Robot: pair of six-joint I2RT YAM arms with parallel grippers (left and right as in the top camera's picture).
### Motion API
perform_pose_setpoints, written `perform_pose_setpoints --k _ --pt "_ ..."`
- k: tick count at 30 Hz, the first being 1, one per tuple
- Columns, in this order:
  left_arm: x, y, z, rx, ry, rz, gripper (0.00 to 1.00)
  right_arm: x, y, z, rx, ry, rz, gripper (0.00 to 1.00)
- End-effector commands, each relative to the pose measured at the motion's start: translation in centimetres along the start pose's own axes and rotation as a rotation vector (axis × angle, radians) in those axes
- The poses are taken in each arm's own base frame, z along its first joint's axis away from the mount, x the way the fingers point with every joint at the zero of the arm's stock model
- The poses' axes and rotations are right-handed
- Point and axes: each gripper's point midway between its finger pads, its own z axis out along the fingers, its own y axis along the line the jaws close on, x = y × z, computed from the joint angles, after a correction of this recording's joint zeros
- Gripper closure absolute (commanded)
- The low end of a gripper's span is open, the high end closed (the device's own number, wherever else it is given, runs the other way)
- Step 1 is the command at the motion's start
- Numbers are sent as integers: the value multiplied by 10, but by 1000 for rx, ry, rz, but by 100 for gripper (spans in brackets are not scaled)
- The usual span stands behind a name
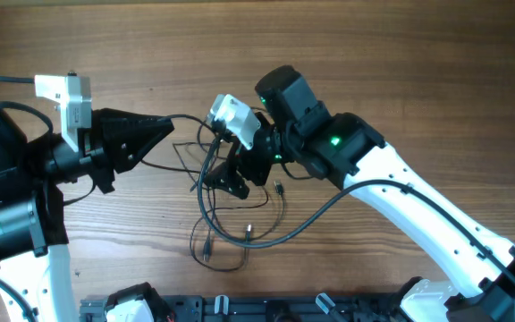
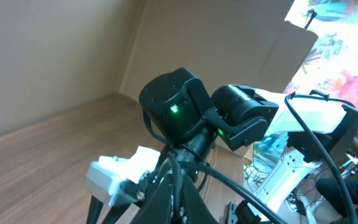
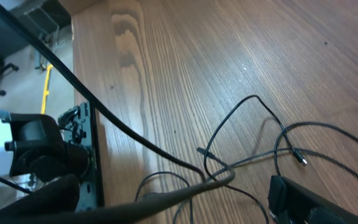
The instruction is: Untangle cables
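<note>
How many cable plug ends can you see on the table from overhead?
3. One plug at the cables' right edge, one inside the lower loop, one bottom left. More may be hidden.

Wood table point(image 1: 374, 54) w/ thin black cables point(image 1: 248, 232) lying in loose loops.

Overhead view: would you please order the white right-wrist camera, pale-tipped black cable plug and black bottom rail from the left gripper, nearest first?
1. White right-wrist camera, right of left gripper.
2. Pale-tipped black cable plug, lower centre.
3. Black bottom rail, lowest.
</note>
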Motion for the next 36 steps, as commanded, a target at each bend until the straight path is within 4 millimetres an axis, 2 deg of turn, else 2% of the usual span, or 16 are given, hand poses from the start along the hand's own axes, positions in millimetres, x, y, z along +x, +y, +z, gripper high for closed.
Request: perform_pose_setpoints --k 1,5,13,14,16,20,23,24,25,26,27,28,29,34,35,36 --pt "-7 -7 1 24 2 15 96 -4 4 7 -13 -7 -76 0" --pt "-23 -10 1 24 3 21 96 -16 14 19 -47 -50 -134 0" --pt "-42 -19 0 20 1 60 96 -20 34 48 -114 -62 -205 4" --pt "-43 -20 0 20 1 61 96 -22 34 49 -114 -71 -212 37" --pt "-43 -20 0 20 1 61 96 -23 34 49 -111 -76 -210 92" --pt "-43 -20 0 20 1 60 94 -23 25 50 -68 -66 -111 96" --pt "-43 -20 0 20 1 60 87 -17 -9 49 132 -38 29 96" --pt "-43 -20 0 20 1 60 82 -15 -21 46 200 -30 51 96" --pt "-43 -20 0 20 1 60 63 -14 -31 40 270 -28 78 96" --pt "-43 -19 0 20 1 60 29 -16 -38 31 327 -35 98 96" --pt "-43 -19 0 19 0 59 12 -19 -40 22 360 -47 95 96" --pt "-43 -17 0 17 -1 55 5 -23 -41 14 377 -62 90 96" --pt "-44 -14 0 8 -7 50 0 -29 -39 4 391 -86 83 96" --pt "-44 25 0 -82 -57 -86 0 -63 -27 -77 462 -268 57 96" --pt "-42 30 0 -83 -56 -101 0 -67 -26 -96 486 -306 55 96" --pt "-40 39 0 -83 -55 -124 0 -73 -26 -127 538 -367 55 96"
